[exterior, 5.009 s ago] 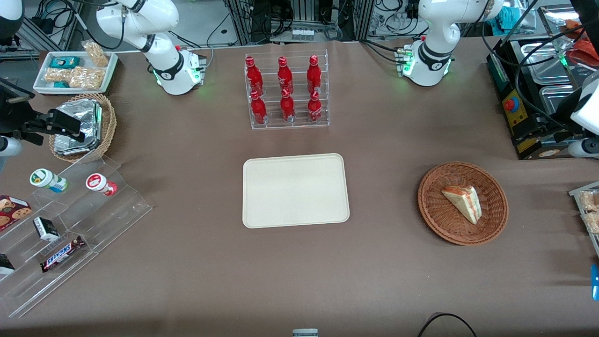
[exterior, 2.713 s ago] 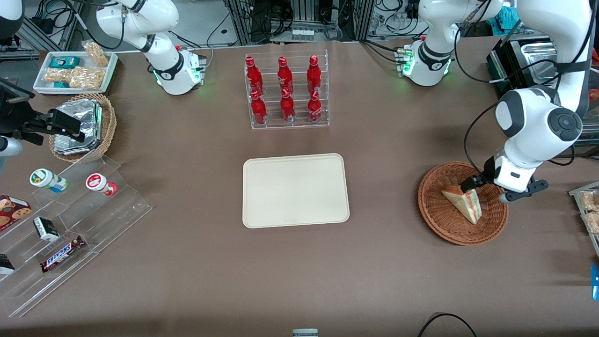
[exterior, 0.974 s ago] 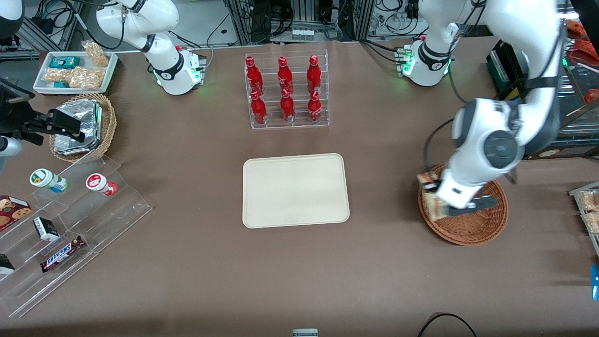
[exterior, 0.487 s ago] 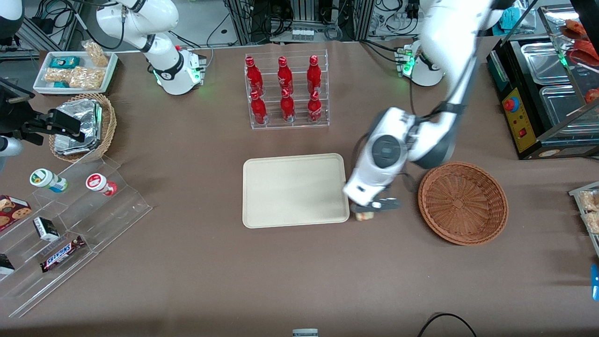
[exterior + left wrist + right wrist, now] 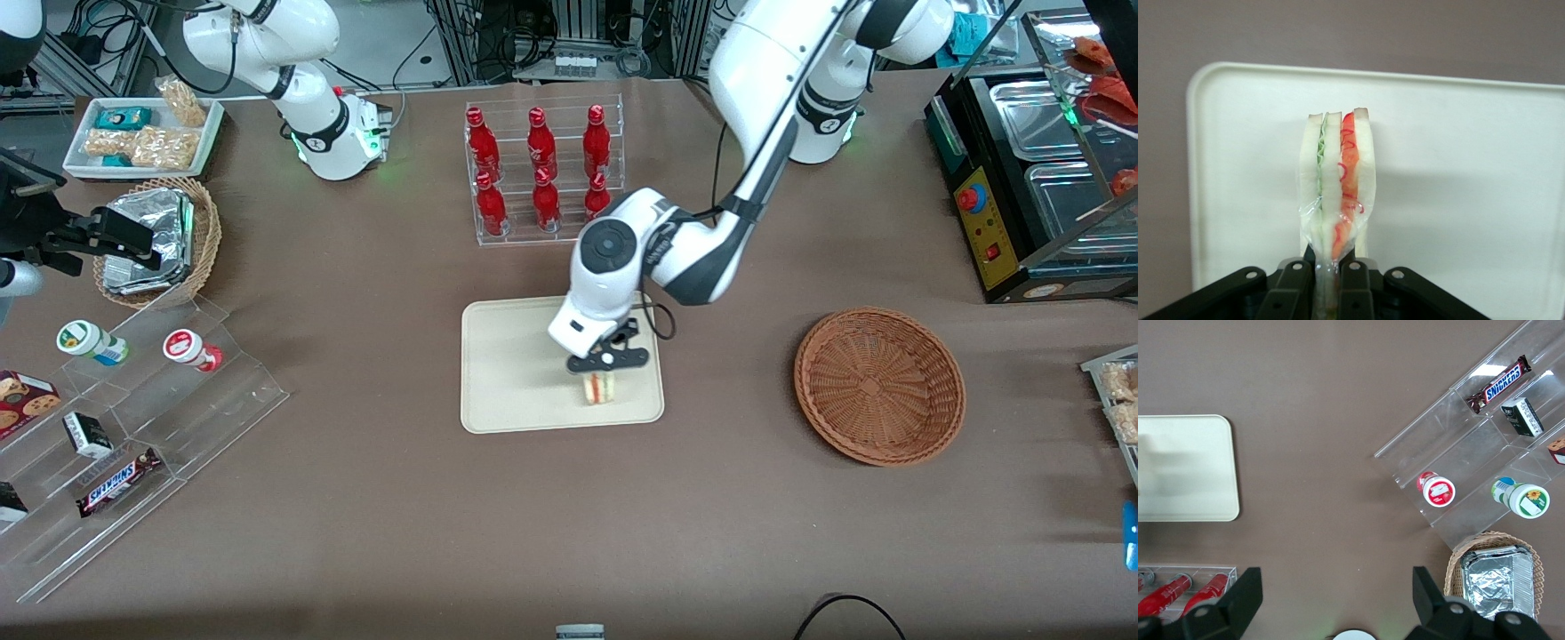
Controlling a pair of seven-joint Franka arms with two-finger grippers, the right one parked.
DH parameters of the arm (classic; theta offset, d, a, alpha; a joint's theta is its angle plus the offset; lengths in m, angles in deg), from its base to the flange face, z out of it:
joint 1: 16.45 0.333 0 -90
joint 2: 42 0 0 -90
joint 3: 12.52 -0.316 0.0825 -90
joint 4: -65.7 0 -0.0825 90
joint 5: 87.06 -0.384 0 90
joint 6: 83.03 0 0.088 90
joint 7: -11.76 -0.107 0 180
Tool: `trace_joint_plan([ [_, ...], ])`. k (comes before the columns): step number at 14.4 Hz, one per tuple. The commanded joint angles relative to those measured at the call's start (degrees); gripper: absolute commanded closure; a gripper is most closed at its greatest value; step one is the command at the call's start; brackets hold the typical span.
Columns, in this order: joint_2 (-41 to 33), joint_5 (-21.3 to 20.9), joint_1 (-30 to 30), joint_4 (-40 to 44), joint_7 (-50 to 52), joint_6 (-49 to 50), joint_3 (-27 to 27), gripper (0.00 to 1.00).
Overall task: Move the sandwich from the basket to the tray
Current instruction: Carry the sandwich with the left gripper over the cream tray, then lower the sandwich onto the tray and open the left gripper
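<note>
Sandwich (image 5: 599, 388) lifted clear of basket (image 5: 879, 386) within the last seconds, now carried over tray (image 5: 507, 373), centre-right of the front frame. Gripper (image 5: 604, 363) jaws clamped on wrapped edge, wedge hanging below. Basket left bare, right of frame. Transfer nearly done; lowering and release judged remaining.

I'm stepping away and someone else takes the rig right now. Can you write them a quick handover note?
Gripper: shut on the sandwich, holding it over the tray, at the end toward the basket.
Sandwich: hanging from the fingers; whether it touches the tray yet is unclear.
Basket: empty, toward the working arm's end of the table.
Done: sandwich picked out of the basket and carried to the tray.
Left: set it down, open the gripper, pull the arm away.
</note>
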Motion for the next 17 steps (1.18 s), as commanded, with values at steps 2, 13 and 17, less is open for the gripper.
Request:
trace_joint_plan([
  [2,2.9,0.6,-1.2,1.6,1.5,-4.7,2.1,0.97],
  [13,-1.7,0.0,-0.4,0.8,4.4,-3.2,2.0,0.0],
  [17,-10.7,-0.1,0.0,0.2,1.7,10.7,-0.7,0.0],
])
